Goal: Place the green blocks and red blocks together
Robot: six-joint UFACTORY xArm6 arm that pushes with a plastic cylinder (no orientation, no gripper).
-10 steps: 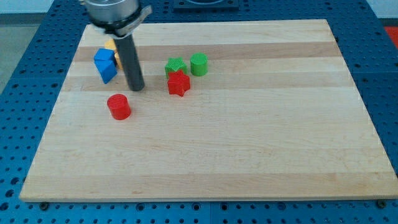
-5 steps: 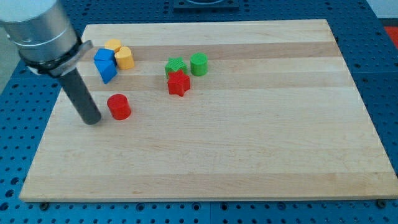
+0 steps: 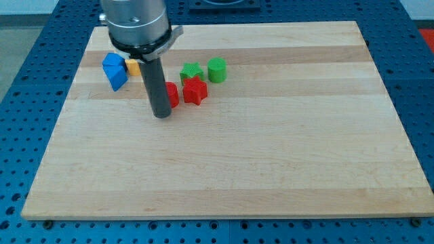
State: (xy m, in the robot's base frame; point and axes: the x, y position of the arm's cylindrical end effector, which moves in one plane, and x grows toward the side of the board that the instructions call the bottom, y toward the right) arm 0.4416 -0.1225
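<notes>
My tip [image 3: 162, 114] rests on the board against the left side of a red cylinder [image 3: 172, 95], which is partly hidden behind the rod. The red cylinder sits just left of a red star block [image 3: 194, 91], close to it or touching. A green star block [image 3: 192, 71] lies just above the red star. A green cylinder [image 3: 217, 69] stands right of the green star.
A blue block [image 3: 114, 70] lies at the board's upper left, with an orange-yellow block [image 3: 133, 66] partly hidden behind the rod beside it. The wooden board [image 3: 271, 156] sits on a blue perforated table.
My tip swung to the left of the red cylinder, then pushed it right and up until it sits beside the red star. The other blocks have not moved.
</notes>
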